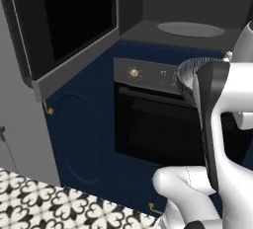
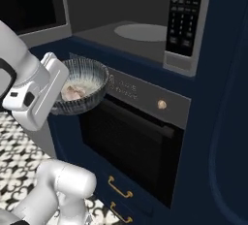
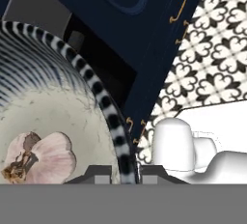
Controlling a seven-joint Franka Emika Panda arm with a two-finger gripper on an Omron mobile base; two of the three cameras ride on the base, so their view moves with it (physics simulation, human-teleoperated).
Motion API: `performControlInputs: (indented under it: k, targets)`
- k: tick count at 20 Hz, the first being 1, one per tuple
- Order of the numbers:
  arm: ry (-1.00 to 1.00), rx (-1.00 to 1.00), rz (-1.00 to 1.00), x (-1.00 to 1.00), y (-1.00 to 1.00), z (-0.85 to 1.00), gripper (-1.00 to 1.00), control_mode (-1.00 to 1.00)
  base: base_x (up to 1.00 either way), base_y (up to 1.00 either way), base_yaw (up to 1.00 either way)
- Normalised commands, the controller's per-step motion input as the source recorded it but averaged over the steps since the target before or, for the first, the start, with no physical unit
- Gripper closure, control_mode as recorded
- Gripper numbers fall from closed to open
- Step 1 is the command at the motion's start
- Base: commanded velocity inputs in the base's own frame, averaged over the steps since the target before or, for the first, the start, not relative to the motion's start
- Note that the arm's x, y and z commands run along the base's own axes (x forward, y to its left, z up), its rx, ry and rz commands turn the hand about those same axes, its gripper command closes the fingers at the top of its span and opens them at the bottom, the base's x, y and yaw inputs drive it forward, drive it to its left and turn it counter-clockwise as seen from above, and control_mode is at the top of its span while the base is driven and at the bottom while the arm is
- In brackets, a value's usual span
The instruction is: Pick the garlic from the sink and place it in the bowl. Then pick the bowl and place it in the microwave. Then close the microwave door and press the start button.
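My gripper is shut on the rim of the bowl, one fingertip inside the striped edge and one outside. The bowl hangs level in front of the oven, below and just short of the microwave cavity. The garlic lies on the bowl's pale inside; in the hand view the garlic sits close to my fingers, inside the bowl's rim. The microwave door stands swung open to the left. In the left base view my forearm covers much of the bowl. The sink is out of view.
A round glass plate lies on the microwave floor. The keypad panel is on the cavity's right. Below is the black oven with a knob. Dark blue cabinets and patterned floor tiles surround it.
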Motion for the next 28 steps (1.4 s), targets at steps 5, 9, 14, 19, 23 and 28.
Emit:
performControlInputs:
  k: [5, 9, 14, 19, 23, 28]
  targets:
    - [0.0, 0.0, 0.0, 0.0, 0.0, 0.0, 1.0, 1.0, 0.54, 0.0, 0.07]
    - [0.0, 0.0, 0.0, 0.0, 0.0, 0.0, 1.0, 1.0, 0.28, -0.05, 0.16]
    - [0.0, 0.0, 0.0, 0.0, 0.0, 0.0, 1.0, 1.0, -0.07, -0.05, 0.12]
    - [0.0, 0.0, 0.0, 0.0, 0.0, 0.0, 1.0, 1.0, -0.34, 0.0, 0.0]
    - [0.0, 0.0, 0.0, 0.0, 0.0, 0.0, 1.0, 1.0, -0.64, -0.01, 0.11]
    - [0.0, 0.0, 0.0, 0.0, 0.0, 0.0, 1.0, 1.0, 0.0, -0.17, 0.22]
